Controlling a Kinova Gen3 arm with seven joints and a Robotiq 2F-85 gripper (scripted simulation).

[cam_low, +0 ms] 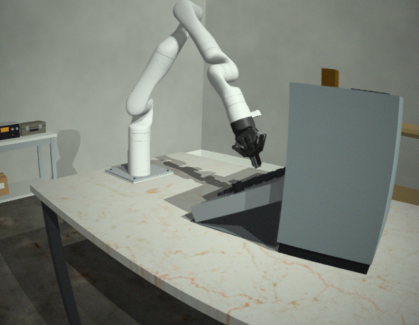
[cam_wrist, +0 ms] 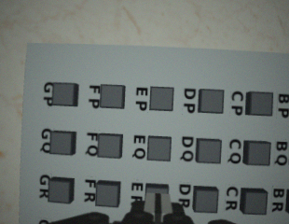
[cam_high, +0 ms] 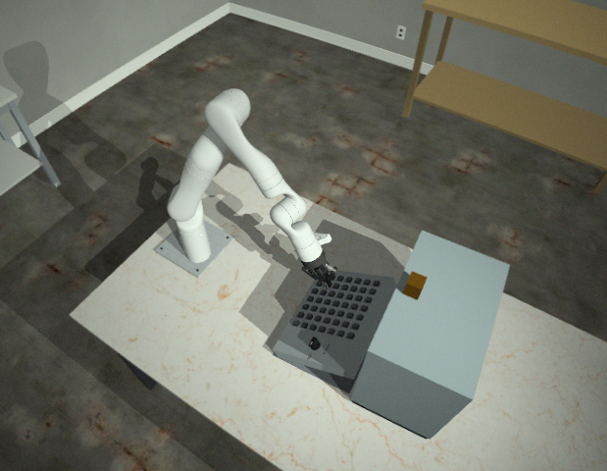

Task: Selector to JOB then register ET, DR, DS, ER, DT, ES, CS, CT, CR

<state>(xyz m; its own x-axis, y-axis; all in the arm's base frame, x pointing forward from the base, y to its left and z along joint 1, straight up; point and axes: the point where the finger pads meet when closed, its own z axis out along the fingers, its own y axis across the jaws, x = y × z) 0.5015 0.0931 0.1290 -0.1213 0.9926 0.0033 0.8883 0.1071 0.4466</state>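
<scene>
My gripper (cam_high: 327, 285) (cam_low: 256, 165) (cam_wrist: 157, 209) is shut and empty. Its fingertips hang a little above the key panel (cam_high: 379, 310) (cam_wrist: 182, 65), over its far rows. In the wrist view the tips overlap the lower part of the ER key (cam_wrist: 157, 188). The DR key (cam_wrist: 205, 199) and the CR key (cam_wrist: 253, 201) stand to its right. The visible keys are plain grey, none lit. The S and T rows are outside the wrist view. The black selector knob (cam_high: 314, 343) (cam_low: 237, 186) is near the panel's other end; its setting is too small to read.
A tall grey-blue housing (cam_high: 445, 314) (cam_low: 342, 168) stands against the panel's side. An orange block (cam_high: 415, 285) (cam_low: 329, 77) sits on top of it. The marble table (cam_high: 212, 324) (cam_low: 139, 217) carries the arm's base plate (cam_high: 166, 249) (cam_low: 120, 171) and the machine.
</scene>
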